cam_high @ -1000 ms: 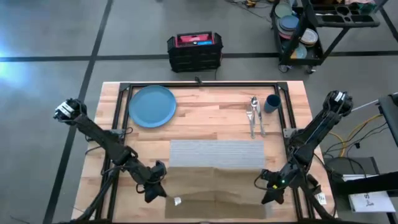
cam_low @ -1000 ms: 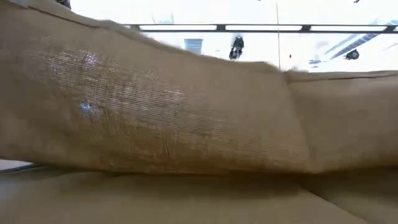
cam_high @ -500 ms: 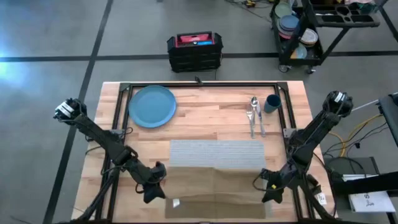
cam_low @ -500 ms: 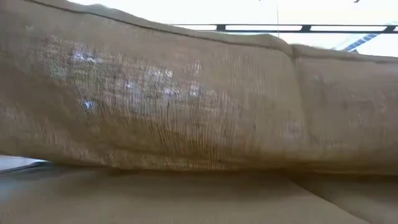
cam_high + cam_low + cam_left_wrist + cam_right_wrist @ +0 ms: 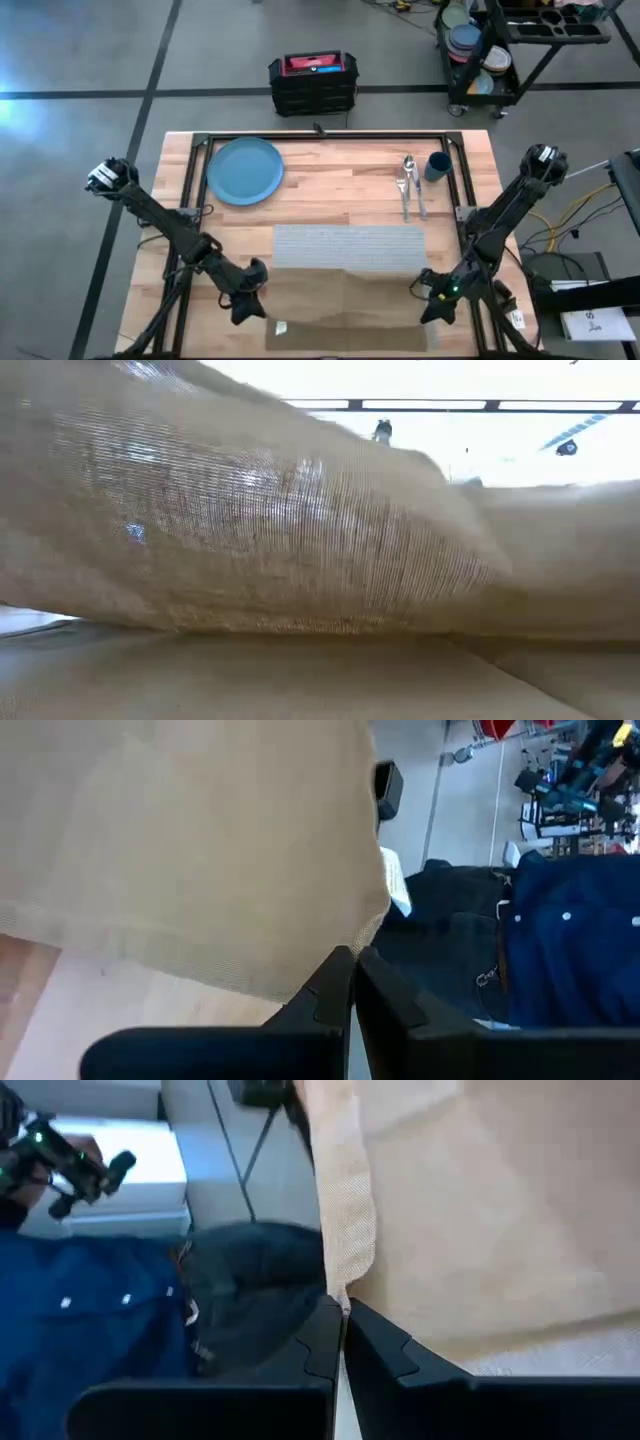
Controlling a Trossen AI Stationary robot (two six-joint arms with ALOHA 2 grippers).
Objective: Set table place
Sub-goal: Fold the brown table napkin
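Napkin [image 5: 345, 300] — pinched by both hands

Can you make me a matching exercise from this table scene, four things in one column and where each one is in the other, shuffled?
Things:
1. blue plate
2. dark-blue cup
3. grey placemat
4. tan napkin

Places:
A. pinched at the table's near edge by the left gripper and the right gripper
B. far left of the table
C. far right, beside the cutlery
D. middle of the table, partly under the cloth

Pairs: 1-B, 2-C, 3-D, 4-A
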